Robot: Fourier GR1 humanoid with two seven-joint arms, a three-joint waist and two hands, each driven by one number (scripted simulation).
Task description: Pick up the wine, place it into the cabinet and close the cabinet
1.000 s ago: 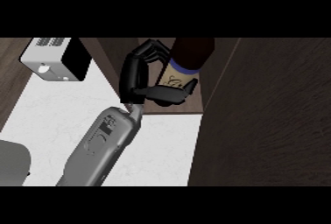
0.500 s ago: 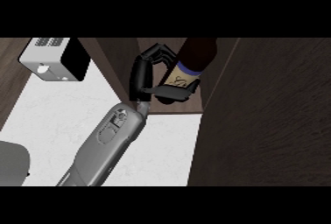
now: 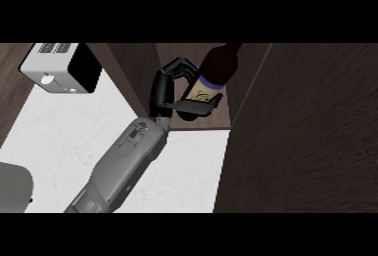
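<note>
One hand (image 3: 171,95) shows, the left, its fingers and thumb curled round the wine (image 3: 209,80) bottle (dark glass, pale label with a blue band above it). Held in that grasp, the bottle sits inside the open cabinet (image 3: 193,124), neck pointing away from the forearm. Left of the hand stands a white toaster (image 3: 61,67) on the counter (image 3: 66,135).

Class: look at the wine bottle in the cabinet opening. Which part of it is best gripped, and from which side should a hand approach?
Grip the wine bottle round its wide labelled body, not the narrow neck. Come from the view's left, the counter side, since the big cabinet door blocks the right. The hand in view does just this: fingers and thumb curled round the lower body.
</note>
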